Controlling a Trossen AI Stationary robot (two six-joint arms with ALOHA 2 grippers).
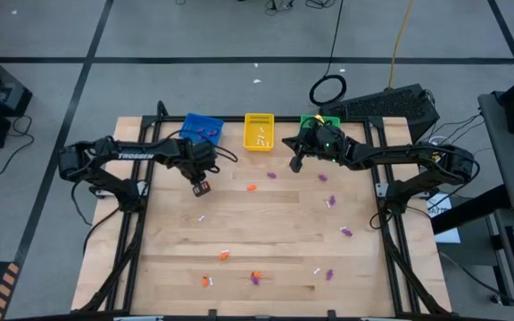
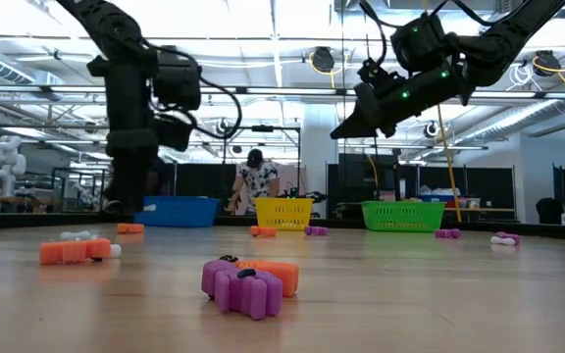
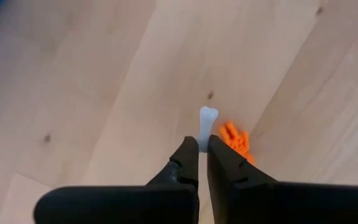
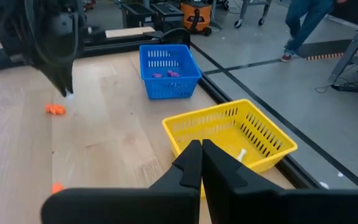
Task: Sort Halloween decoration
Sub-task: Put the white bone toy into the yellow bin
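Three baskets are standing along the far edge of the desk (image 1: 266,223): a blue basket (image 1: 202,127) holding purple pieces, a yellow basket (image 1: 259,130) holding white ones, and a green basket (image 1: 313,119) partly hidden by the right arm. The step in hand appears to be a pick. The left end effector (image 3: 203,142) is pointing down at the desk in front of the blue basket, with its jaws pinching the end of a small white bone (image 3: 208,117), and an orange trinket (image 3: 236,138) is lying just beside it. Next, the bone is probably needing a straight lift clear of that orange neighbour, then a carry over to the yellow basket and a release above it. The right end effector (image 4: 198,146) is hanging above the desk near the yellow basket, jaws together and holding nothing. On the desk roughly sixteen loose pieces are waiting: about six purple, five orange and five white, though some are too small to be sure of.
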